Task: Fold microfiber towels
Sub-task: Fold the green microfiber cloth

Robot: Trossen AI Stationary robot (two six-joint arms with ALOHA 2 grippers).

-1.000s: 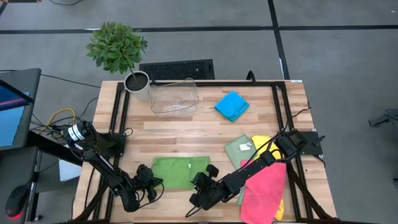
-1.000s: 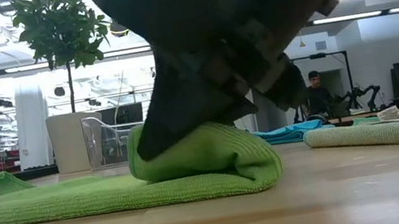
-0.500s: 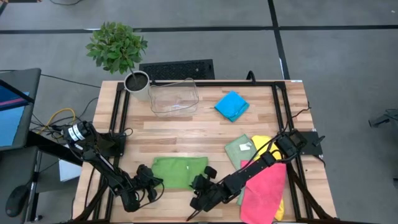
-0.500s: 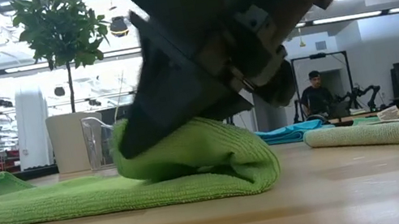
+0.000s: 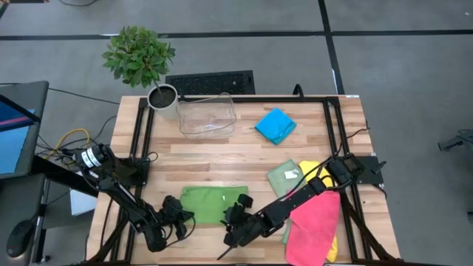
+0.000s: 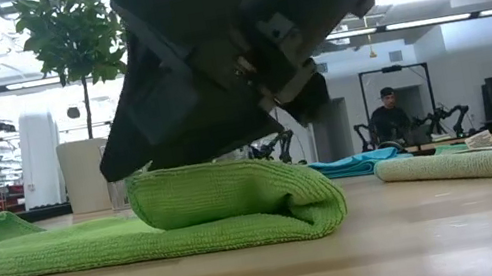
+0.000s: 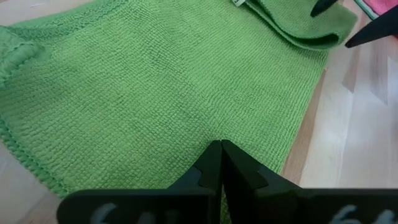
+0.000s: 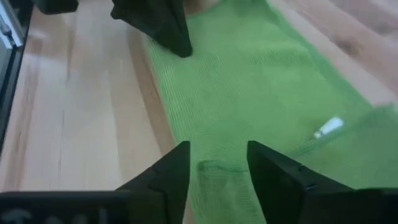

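Observation:
A bright green microfiber towel (image 5: 211,203) lies near the table's front edge, and its right part is folded over into a flap (image 6: 225,192) resting on the lower layer. My left gripper (image 5: 179,216) is shut at the towel's near left part. My right gripper (image 5: 238,216) stands open just above the flap, its fingers (image 8: 177,168) on either side of the flap's edge. I cannot tell whether they touch it. A small white tag (image 8: 328,127) shows on the towel. My left gripper rests its shut fingertips (image 7: 221,152) on the green towel's near left part (image 7: 211,134). It comes slanting down from the table's near left side. Whether it has pinched any cloth is hidden by the fingers themselves. The towel lies flat on the table around them.
A clear plastic bin (image 5: 207,117) and a potted plant (image 5: 164,100) stand at the far side. A blue towel (image 5: 276,125) lies far right. Sage (image 5: 284,177), yellow (image 5: 314,171) and pink (image 5: 314,225) towels lie piled at the right, under my right arm. A person (image 6: 390,118) is in the room behind.
My right gripper has opened and let go of the green towel's folded-over part, rolling its wrist as it did. The flap was bunched up in its fingers. It has been carried a little toward the table's left and now lies loosely puffed up over the lower layer.

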